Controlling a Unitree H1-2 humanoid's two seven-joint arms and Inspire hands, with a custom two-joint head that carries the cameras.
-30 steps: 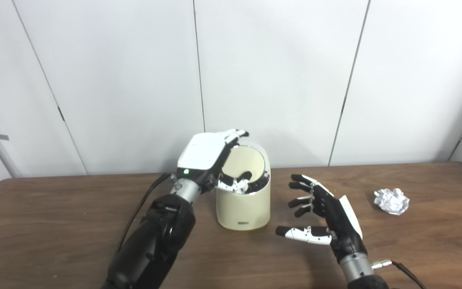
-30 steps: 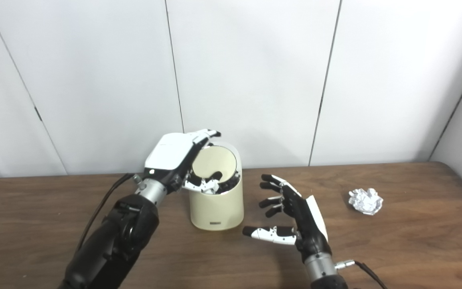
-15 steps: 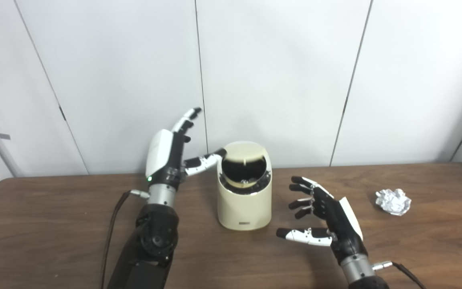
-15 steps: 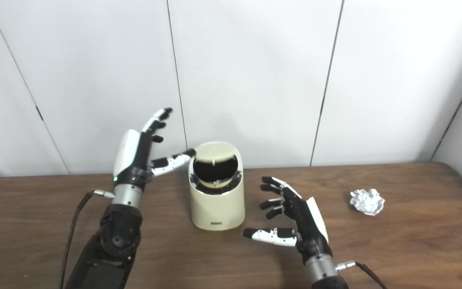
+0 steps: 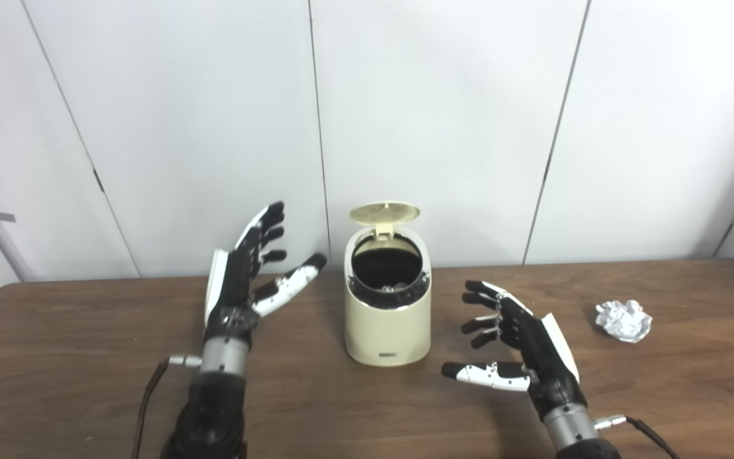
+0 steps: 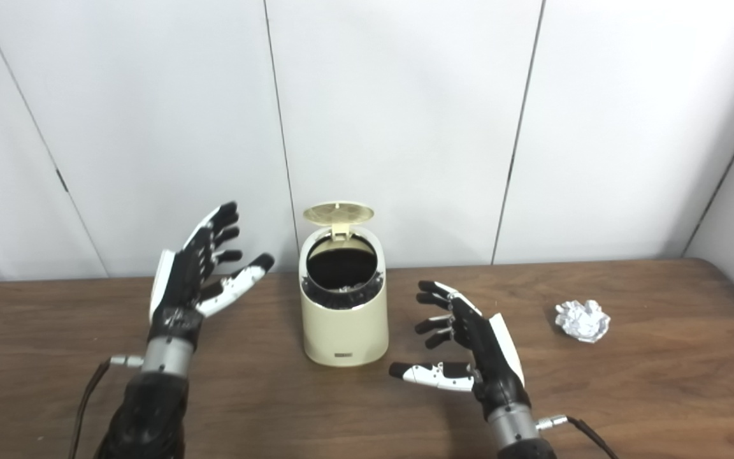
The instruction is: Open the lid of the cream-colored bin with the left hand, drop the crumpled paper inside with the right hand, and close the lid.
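Centrally, the bin (image 5: pixel 387 319) stands on the table (image 5: pixel 86 357) with its lid (image 5: pixel 385 212) raised. Left hand (image 5: pixel 243 280) and right hand (image 5: pixel 520 344) flank it — both spread, empty. Crumpled paper (image 5: pixel 623 320) lies well right.

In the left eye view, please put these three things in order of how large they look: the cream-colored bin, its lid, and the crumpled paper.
1. cream-colored bin, clearly the largest.
2. lid, raised and seen nearly edge-on, so it looks like a flat oval.
3. crumpled paper.
The lid and the paper look close in size; the lid is wider, the paper taller, so their order is unsure.
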